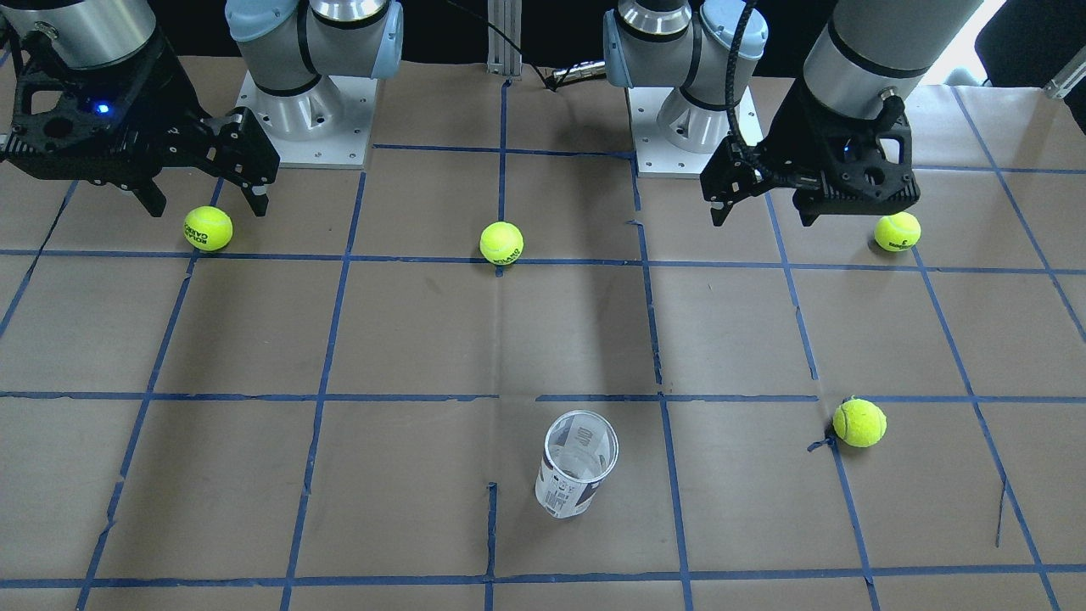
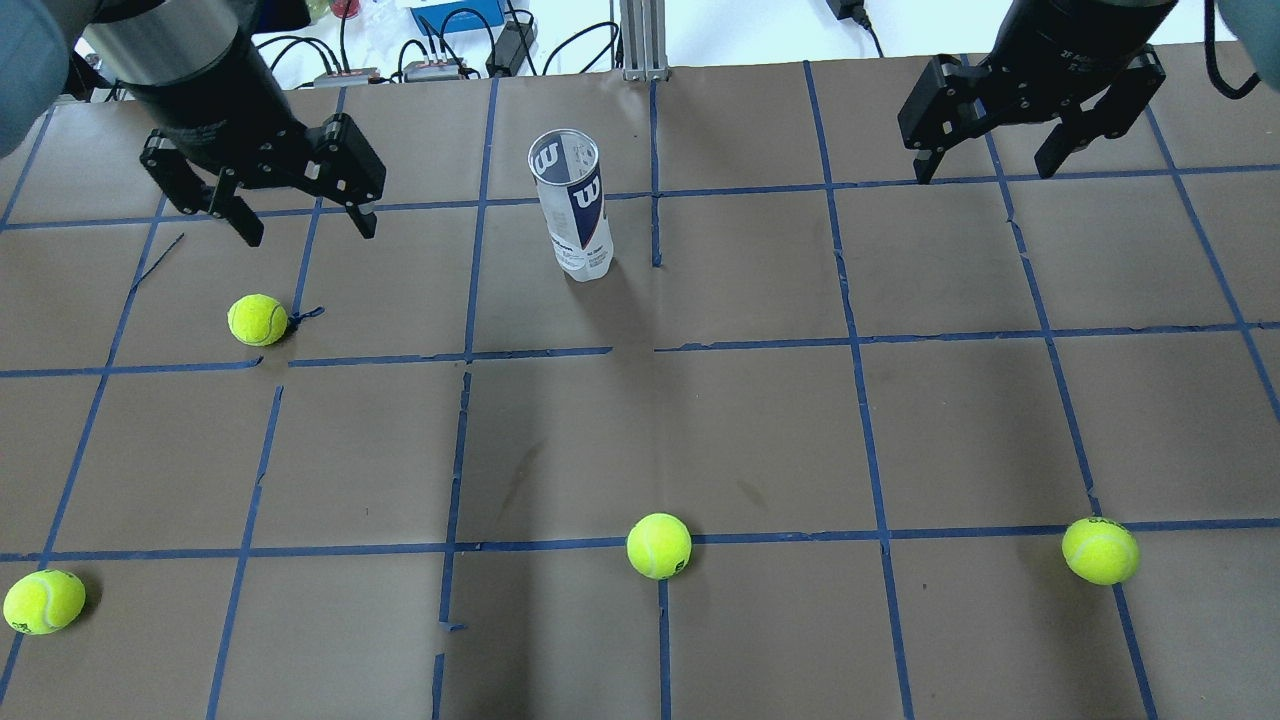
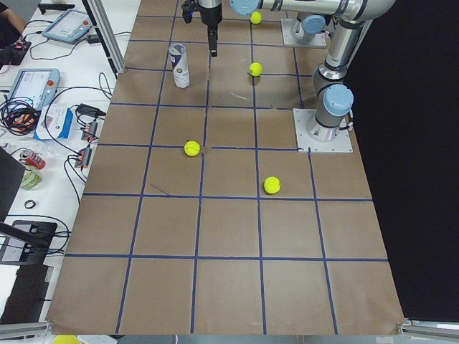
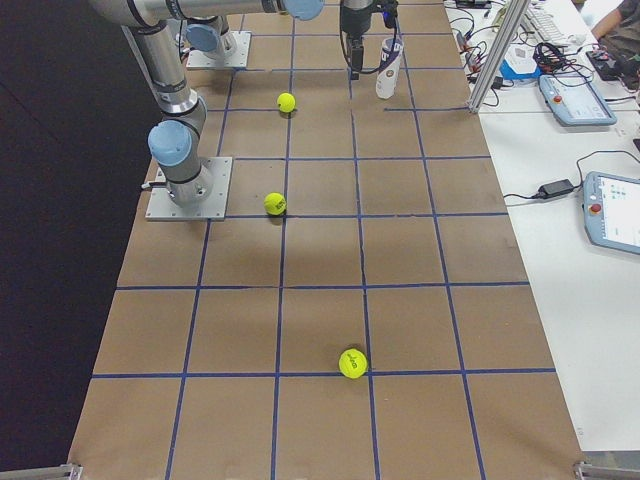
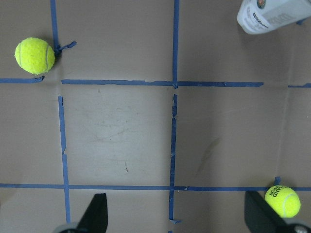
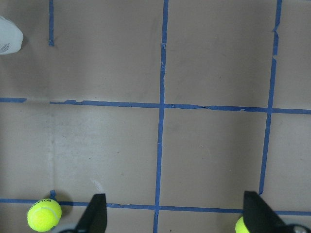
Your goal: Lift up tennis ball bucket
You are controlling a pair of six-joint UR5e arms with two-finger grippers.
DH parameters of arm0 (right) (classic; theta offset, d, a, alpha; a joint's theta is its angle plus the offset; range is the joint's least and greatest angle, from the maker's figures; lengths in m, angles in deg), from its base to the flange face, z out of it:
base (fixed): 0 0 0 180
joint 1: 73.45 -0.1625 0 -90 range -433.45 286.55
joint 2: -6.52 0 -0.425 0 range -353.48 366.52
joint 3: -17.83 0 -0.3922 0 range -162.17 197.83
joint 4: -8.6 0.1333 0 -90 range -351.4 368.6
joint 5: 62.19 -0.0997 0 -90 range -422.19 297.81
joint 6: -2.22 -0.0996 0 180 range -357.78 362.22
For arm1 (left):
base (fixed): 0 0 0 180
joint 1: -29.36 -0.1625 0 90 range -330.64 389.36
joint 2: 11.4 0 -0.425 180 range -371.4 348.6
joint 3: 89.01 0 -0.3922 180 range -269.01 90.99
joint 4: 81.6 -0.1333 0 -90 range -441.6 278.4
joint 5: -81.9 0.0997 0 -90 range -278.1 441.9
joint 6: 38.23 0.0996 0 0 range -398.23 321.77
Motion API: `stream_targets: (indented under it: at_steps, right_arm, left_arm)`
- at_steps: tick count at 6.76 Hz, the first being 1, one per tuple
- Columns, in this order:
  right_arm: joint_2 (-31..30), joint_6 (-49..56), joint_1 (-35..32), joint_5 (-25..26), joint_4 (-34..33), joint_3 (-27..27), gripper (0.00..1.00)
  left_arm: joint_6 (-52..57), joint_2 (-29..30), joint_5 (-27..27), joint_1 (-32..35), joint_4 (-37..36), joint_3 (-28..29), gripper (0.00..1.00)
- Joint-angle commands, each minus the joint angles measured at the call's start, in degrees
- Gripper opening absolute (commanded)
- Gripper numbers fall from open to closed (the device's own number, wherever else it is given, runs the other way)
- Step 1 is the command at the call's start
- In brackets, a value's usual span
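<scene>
The tennis ball bucket (image 2: 572, 205) is a clear can with a white label and a navy band. It stands upright, open-topped and empty, on the far middle of the table, and it also shows in the front-facing view (image 1: 577, 467). My left gripper (image 2: 305, 228) is open and empty, hanging above the table to the bucket's left. In its wrist view the bucket (image 5: 272, 14) is at the top right. My right gripper (image 2: 985, 170) is open and empty, well off to the bucket's right. In its wrist view only the bucket's end (image 6: 8, 41) shows.
Several yellow-green tennis balls lie on the brown paper with blue tape lines: one (image 2: 258, 320) near my left gripper, and three along the near side (image 2: 42, 600), (image 2: 658, 545), (image 2: 1100, 550). Cables and devices (image 2: 440, 50) lie beyond the far edge. The arm bases (image 1: 305, 119) stand at the robot's side.
</scene>
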Motion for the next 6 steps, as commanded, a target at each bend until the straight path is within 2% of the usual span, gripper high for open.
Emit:
stream_targets:
  at_steps: [1, 6]
  right_arm:
    - [-0.1, -1.0, -0.1, 0.0, 0.1, 0.0, 1.0]
    - [-0.1, -0.9, -0.1, 0.0, 0.1, 0.0, 1.0]
  left_arm:
    - [0.4, -1.1, 0.2, -0.7, -7.9, -4.7, 1.0]
    - [1.7, -1.1, 2.3, -0.6, -6.5, -3.7, 1.0]
